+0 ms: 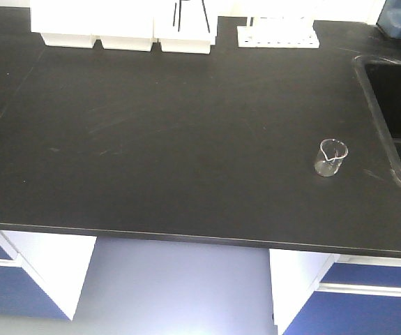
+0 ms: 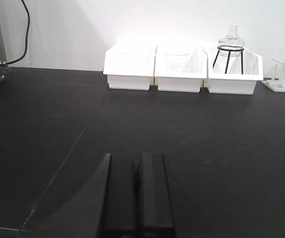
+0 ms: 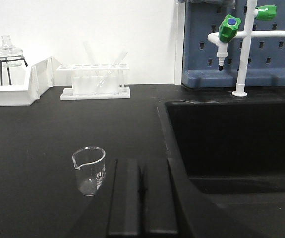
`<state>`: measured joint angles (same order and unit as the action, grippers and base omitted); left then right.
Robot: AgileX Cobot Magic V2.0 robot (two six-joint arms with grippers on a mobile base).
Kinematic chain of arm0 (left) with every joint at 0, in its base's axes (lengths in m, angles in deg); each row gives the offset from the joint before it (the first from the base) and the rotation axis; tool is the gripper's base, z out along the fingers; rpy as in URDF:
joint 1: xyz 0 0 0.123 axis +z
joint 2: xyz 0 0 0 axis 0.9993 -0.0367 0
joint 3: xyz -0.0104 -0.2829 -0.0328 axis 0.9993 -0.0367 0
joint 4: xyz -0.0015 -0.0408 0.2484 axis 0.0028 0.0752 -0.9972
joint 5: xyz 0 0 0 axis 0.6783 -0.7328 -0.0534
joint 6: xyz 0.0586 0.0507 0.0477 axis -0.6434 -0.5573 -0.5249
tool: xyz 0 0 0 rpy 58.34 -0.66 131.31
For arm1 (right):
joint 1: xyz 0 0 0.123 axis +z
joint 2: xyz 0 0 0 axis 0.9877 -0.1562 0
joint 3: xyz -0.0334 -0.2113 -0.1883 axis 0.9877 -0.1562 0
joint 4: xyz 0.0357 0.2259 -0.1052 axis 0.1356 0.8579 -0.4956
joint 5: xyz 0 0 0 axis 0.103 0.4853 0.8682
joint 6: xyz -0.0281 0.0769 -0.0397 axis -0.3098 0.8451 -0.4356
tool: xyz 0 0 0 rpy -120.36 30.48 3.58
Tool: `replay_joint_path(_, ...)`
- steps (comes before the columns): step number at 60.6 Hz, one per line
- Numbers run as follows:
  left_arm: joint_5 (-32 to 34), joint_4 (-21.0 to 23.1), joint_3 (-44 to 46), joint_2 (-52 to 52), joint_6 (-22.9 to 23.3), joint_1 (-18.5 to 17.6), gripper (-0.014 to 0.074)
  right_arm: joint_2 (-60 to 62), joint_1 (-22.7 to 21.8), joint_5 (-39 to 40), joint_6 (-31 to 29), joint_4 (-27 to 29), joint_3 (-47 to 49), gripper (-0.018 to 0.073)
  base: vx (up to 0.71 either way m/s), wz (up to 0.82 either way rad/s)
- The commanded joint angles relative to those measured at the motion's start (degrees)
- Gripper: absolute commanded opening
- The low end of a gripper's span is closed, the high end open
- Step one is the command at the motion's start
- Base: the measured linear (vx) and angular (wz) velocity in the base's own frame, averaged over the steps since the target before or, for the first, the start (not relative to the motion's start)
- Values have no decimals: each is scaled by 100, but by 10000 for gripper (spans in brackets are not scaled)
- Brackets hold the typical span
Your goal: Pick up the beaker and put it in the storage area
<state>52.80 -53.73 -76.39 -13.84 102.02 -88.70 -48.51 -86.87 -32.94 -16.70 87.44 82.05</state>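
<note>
The beaker (image 1: 331,158) is small, clear glass, upright on the black benchtop (image 1: 172,139) close to the sink's left rim. In the right wrist view the beaker (image 3: 89,171) stands just left of my right gripper (image 3: 141,161), a little ahead of its tips and apart from it. That gripper's dark fingers are pressed together with nothing between them. My left gripper (image 2: 138,155) is also shut and empty, hovering low over bare benchtop. Neither gripper shows in the front view. The storage area is in view.
Three white bins (image 2: 179,69) line the back wall, one holding a glass flask on a wire stand (image 2: 230,42). A test-tube rack (image 3: 95,82) stands beside them. The sink (image 3: 231,139) with a green-handled tap (image 3: 229,27) lies to the right. The bench's front edge (image 1: 186,234) is near.
</note>
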Motion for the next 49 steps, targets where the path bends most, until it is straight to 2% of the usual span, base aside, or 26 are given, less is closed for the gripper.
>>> replay_joint_path(1, 468, 32, -125, 98, 33, -43, -8, 47, -30, 466, -24, 0, -52, -3, 0, 0)
replay_joint_path(28, 468, 32, -125, 98, 33, -43, -8, 47, -30, 466, -24, 0, -52, -3, 0, 0)
replay_joint_path(35, 468, 32, -125, 98, 33, -43, -8, 47, -31, 489, -53, -300, -52, -3, 0, 0)
replay_joint_path(40, 468, 32, -125, 98, 33, -43, -8, 47, -31, 621, -48, -503, -52, -3, 0, 0)
replay_joint_path(49, 468, 32, -125, 98, 33, -43, -8, 47, -31, 1152, 0, -451, -34, -3, 0, 0)
